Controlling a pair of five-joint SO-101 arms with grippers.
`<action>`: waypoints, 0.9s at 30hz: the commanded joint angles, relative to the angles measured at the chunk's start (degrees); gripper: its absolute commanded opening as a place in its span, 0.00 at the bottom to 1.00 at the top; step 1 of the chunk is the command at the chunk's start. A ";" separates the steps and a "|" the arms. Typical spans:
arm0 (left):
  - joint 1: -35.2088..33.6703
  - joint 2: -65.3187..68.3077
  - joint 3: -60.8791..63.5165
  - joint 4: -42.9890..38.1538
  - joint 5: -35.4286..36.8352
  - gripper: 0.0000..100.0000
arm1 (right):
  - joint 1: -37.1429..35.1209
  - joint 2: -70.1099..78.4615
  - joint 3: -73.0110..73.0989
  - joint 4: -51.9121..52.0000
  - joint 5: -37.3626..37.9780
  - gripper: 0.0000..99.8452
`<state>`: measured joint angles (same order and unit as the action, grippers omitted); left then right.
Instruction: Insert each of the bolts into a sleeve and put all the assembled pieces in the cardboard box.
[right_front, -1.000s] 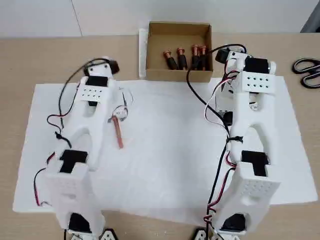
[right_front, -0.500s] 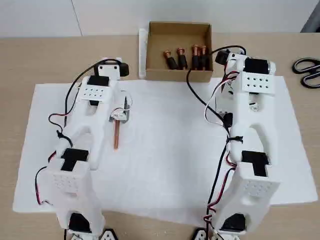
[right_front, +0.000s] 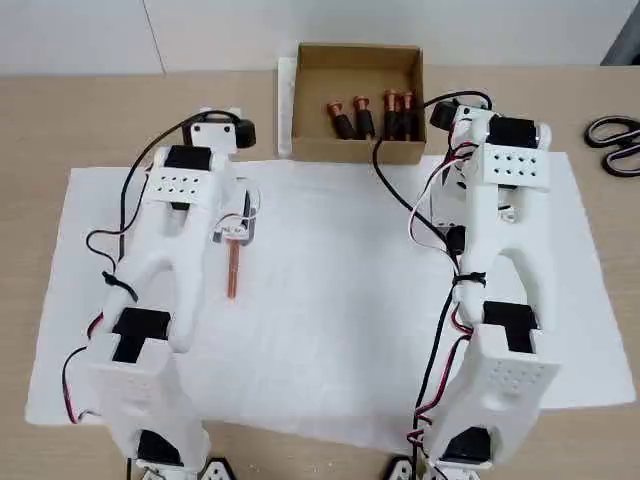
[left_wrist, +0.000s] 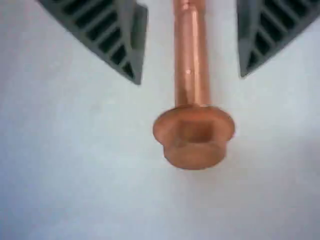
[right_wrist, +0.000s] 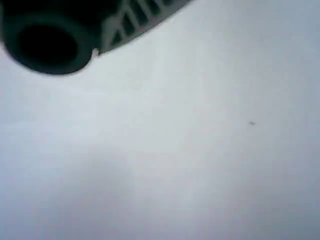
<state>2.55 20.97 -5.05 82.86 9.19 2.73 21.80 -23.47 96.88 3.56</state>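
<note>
1. A white sheet (right_front: 330, 330) is covering most of the desk (right_front: 60, 110), and both arms are standing on the near edge and reaching over it.
2. The left arm (right_front: 180, 185) is stretching out over the left part of the sheet, towards the far side.
3. The left end effector (left_wrist: 191, 72) is pointing down at the sheet with its fingers (left_wrist: 107, 30) standing apart and gripping nothing.
4. A copper bolt (right_front: 232, 270) is lying flat on the sheet just beside the left arm. One end is lying under the left end effector and the other is pointing towards the near edge. In the left wrist view its shaft is running between the two fingers with a gap on each side, and its flanged head is lying clear of the fingertips.
5. The box (right_front: 350, 152) is sitting open at the far edge of the sheet, between the two arms. Four assembled pieces (right_front: 363, 117), copper heads on black sleeves, are lying side by side in it.
6. The right arm (right_front: 505, 230) is reaching out just right of the box.
7. The right end effector (right_wrist: 107, 32) is hanging close over the sheet. I cannot tell whether it is apart or together. A dark tube (right_wrist: 47, 45) with a round hollow end is showing beside its ribbed grey part.
8. Scissors (right_front: 615, 140) are lying on the bare desk at the far right.
</note>
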 joint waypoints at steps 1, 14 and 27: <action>-0.18 -3.16 2.07 -3.52 -0.44 0.12 | 0.13 -3.74 -0.26 0.13 0.00 0.05; -0.09 -3.08 7.78 -10.73 -0.09 0.07 | 0.13 -3.74 -0.26 0.13 0.00 0.05; 2.11 -3.52 7.69 -9.76 1.85 0.00 | 0.13 -4.00 -0.26 0.13 0.00 0.05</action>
<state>3.43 20.97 2.95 72.84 10.59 2.73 21.80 -23.47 96.88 3.56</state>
